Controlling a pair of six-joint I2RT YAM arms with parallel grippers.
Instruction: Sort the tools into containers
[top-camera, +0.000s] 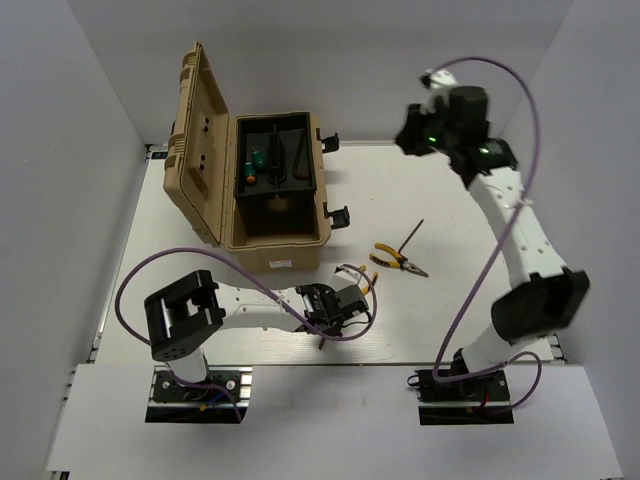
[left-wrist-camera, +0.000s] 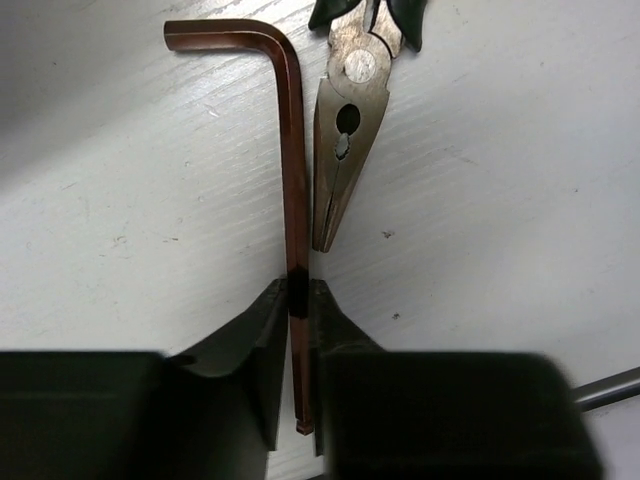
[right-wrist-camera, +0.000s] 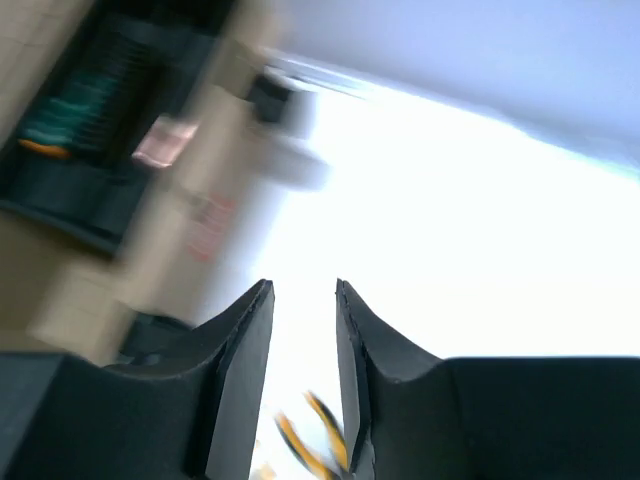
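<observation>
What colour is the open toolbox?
The toolbox is tan; the top external view shows it best.

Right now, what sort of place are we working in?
Most likely a robot lab test cell, not a real workshop: a white table boxed in by plain white walls, two arms bolted at its near edge, and a tan toolbox standing open.

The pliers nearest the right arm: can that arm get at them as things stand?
Probably yes. Those pliers lie uncovered, only a thin tool close beside them. The right gripper is raised, jaws apart and empty; the left gripper, shut on a hex key, is apart from them.
</observation>
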